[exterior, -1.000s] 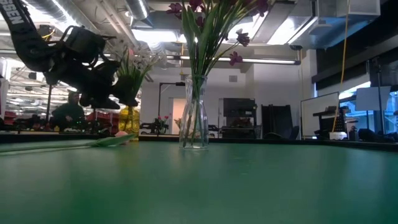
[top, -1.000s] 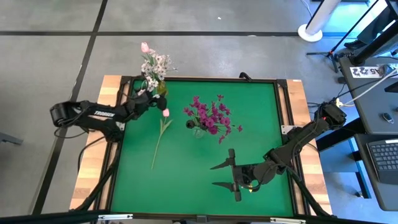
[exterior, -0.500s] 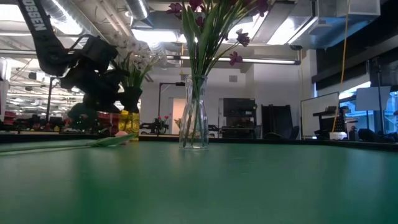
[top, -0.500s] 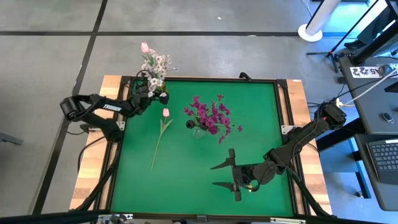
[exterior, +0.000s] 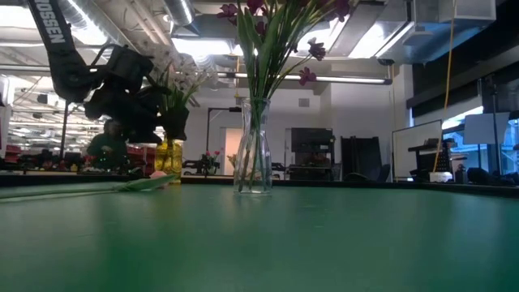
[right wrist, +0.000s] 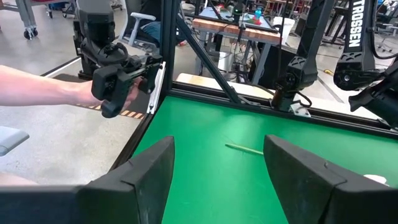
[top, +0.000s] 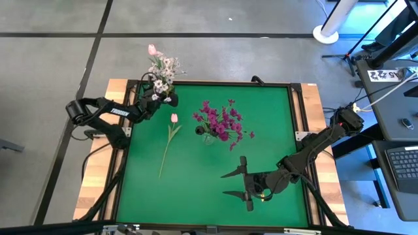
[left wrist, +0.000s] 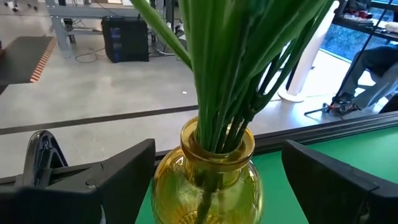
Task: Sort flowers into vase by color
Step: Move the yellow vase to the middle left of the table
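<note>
Left end effector (top: 163, 99) advanced; green table (top: 196, 189), workshop behind.

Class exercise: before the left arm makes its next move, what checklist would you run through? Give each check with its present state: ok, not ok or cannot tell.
1. Left gripper empty and open: ok; in the left wrist view its fingers stand wide on either side of the yellow vase and hold nothing.
2. Loose tulip free to pick: ok; it lies flat on the green mat, apart from both vases.
3. Yellow vase upright: ok.
4. Clear vase with the purple flowers upright: ok.
5. Right gripper out of the way: ok; it waits over the mat's near right part.
6. Any stem caught on the left fingers: cannot tell.
</note>
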You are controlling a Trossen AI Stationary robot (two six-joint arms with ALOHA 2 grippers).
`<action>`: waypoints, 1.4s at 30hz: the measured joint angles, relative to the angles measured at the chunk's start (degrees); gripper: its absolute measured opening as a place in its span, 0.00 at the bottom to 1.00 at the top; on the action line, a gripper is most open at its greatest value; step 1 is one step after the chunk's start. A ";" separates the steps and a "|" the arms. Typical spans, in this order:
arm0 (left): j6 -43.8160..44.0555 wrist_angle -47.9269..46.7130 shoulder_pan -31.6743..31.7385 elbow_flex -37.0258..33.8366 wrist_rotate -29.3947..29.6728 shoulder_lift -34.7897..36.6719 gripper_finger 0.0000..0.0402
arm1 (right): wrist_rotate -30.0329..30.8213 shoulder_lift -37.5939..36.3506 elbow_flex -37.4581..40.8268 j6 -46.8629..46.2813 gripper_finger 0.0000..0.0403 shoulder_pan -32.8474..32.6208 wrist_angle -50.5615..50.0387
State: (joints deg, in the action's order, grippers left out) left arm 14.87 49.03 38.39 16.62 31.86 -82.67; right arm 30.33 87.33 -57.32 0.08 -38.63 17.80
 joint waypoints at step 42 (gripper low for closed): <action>7.71 -24.45 -19.01 0.42 8.04 9.08 0.30 | 0.01 0.00 0.00 -2.18 0.61 -0.02 0.03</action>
State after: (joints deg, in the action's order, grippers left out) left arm 22.58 24.58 19.38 17.04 39.89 -73.60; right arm 30.34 87.33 -57.32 -2.10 -38.65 17.83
